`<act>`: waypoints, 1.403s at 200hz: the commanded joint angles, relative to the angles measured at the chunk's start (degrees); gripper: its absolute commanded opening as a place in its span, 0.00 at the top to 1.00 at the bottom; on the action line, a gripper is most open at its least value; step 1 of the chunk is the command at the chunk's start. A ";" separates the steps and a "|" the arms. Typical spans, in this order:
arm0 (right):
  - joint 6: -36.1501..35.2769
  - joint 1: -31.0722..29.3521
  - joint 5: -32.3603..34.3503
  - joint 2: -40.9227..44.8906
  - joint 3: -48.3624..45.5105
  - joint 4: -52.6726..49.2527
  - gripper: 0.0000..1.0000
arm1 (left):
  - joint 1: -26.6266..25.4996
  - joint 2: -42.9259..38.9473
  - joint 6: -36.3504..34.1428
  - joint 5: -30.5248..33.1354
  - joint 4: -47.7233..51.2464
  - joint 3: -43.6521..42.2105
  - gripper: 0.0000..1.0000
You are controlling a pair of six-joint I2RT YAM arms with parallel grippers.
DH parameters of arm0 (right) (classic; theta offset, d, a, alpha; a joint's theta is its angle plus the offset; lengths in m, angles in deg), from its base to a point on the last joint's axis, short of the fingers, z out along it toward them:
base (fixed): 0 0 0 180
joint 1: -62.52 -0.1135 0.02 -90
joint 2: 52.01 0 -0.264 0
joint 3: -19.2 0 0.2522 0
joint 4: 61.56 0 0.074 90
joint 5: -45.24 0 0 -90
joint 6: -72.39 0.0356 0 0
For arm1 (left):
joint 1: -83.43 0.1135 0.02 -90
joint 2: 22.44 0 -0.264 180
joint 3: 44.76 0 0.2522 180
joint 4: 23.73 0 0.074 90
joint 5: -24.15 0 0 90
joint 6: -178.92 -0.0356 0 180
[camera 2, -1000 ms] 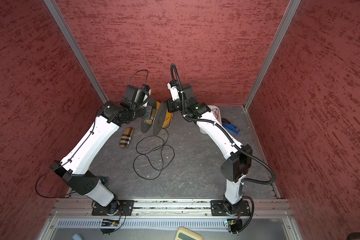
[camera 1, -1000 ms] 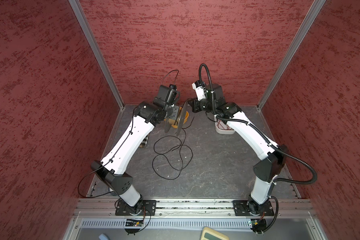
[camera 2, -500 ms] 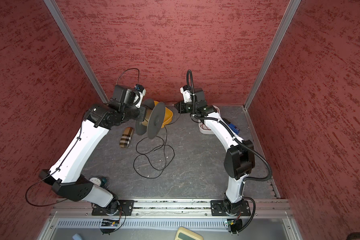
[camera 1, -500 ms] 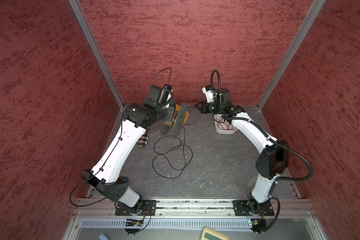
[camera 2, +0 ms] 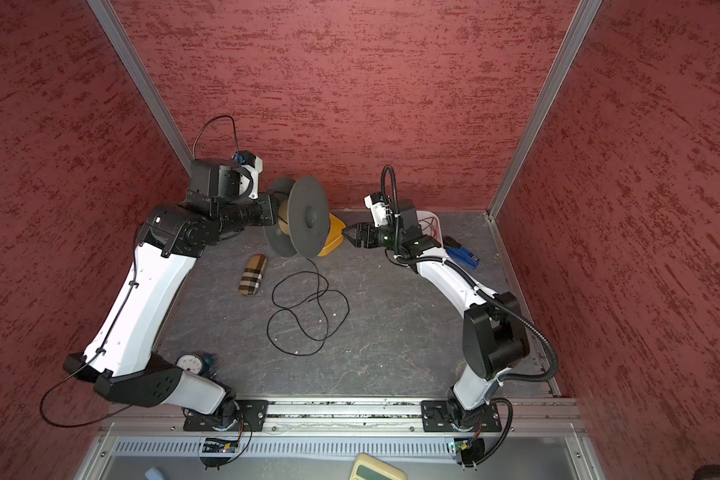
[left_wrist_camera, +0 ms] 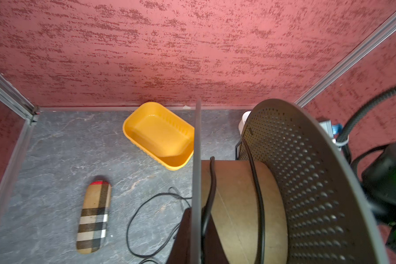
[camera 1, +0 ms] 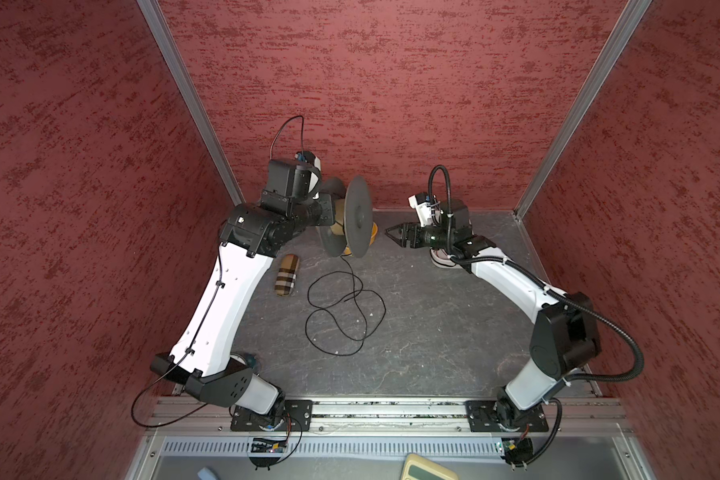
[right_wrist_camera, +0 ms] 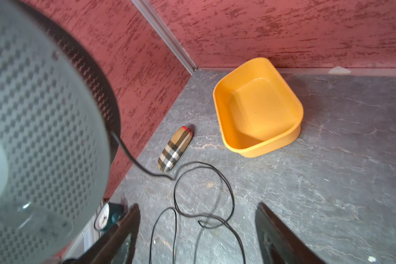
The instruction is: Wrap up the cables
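fingers [right_wrist_camera: 124, 228] of the right gripper [right_wrist_camera: 197, 204] are spread wide, empty; the spool [camera 1: 358, 220] is clamped by the left gripper [left_wrist_camera: 193, 237]. cable [right_wrist_camera: 133, 158] lies mostly looped on the table [camera 1: 433, 332], to be pinched near the spool, kept taut.

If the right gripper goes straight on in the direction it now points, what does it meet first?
Probably the grey spool: in both top views the open right gripper points at its near disc. Height is unclear from above, so it may instead pass beside the spool.
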 commanded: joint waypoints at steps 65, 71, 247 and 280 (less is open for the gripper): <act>7.00 -1.95 -0.98 2.90 -10.73 18.07 0.15 | 2.54 -0.16 11.00 0.03 -6.27 3.64 1.00; 7.18 -2.09 -0.66 2.74 -11.20 18.83 0.15 | 2.48 -0.12 11.45 0.31 -6.34 3.75 1.00; 12.01 -9.43 0.13 -14.77 -7.31 36.52 0.14 | 2.85 1.69 23.16 -0.63 -5.58 2.80 1.00; 16.04 -9.53 2.57 -18.70 -5.10 40.25 0.13 | 2.83 0.72 24.53 -0.74 -5.83 1.58 1.00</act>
